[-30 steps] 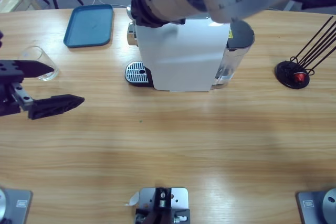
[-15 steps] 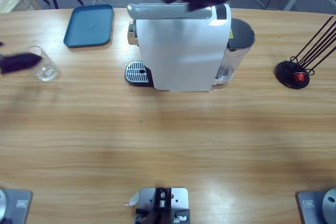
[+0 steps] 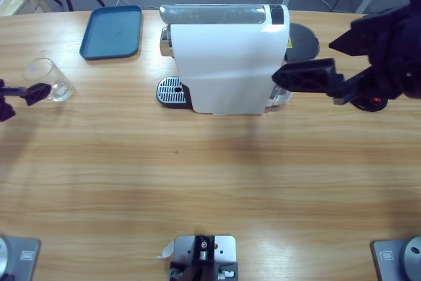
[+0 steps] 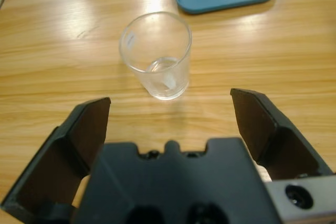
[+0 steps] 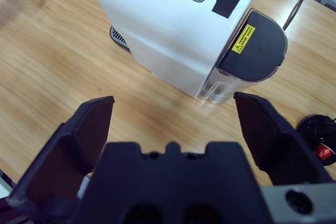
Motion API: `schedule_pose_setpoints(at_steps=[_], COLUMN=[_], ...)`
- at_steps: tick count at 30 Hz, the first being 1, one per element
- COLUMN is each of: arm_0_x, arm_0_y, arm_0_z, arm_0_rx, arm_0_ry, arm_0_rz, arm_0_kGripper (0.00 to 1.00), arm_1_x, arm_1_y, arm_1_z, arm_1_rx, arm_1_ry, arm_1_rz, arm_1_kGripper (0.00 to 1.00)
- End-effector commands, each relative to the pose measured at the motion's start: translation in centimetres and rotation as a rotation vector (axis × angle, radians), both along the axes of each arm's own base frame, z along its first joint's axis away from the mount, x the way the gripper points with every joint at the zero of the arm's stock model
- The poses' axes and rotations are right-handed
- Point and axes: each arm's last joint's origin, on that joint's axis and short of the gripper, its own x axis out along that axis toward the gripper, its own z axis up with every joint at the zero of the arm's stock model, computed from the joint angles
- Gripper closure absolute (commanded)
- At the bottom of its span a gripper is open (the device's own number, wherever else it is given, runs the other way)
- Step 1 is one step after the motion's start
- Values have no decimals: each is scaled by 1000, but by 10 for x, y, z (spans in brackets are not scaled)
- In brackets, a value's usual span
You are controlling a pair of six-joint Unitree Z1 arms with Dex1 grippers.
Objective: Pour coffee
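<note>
White coffee machine [image 3: 227, 60] lengthwise along table, spout toward glass [image 3: 49, 79].

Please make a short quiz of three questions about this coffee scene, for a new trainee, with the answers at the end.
1. True or false: the glass cup stands on the drip grate of the coffee machine.
2. Which gripper has the cup in front of its jaws? A) left gripper B) right gripper C) neither
3. Fill in: the blue tray lies on the table and holds ____.

Key:
1. False. The cup stands on the table, apart from the machine and near the tray.
2. A. Its jaws are open and do not touch the cup.
3. Nothing.
</note>
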Motion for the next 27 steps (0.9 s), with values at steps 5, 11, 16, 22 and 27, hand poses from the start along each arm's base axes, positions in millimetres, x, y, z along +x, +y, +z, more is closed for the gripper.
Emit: schedule_pose_setpoints(at_steps=[5, 11, 16, 22, 27], arm_0_x=[42, 53, 62, 73, 74], arm_0_y=[8, 12, 11, 13, 13], arm_0_z=[-43, -54, -62, -68, -69], arm_0_rx=[-15, -7, -13, -10, 2], arm_0_ry=[58, 64, 60, 29, 23], arm_0_rz=[4, 37, 26, 13, 0], arm_0_kGripper=[0, 0, 0, 0, 21], arm_1_x=[1, 8, 10, 13, 14], arm_1_y=[6, 19, 23, 29, 31], arm_1_z=[-18, -26, -28, -26, -27], arm_1_rx=[-57, -64, -67, -63, -66], arm_1_ry=[43, 56, 61, 59, 67], arm_1_rz=[1, 4, 5, 4, 8], arm_1_kGripper=[0, 0, 0, 0, 0])
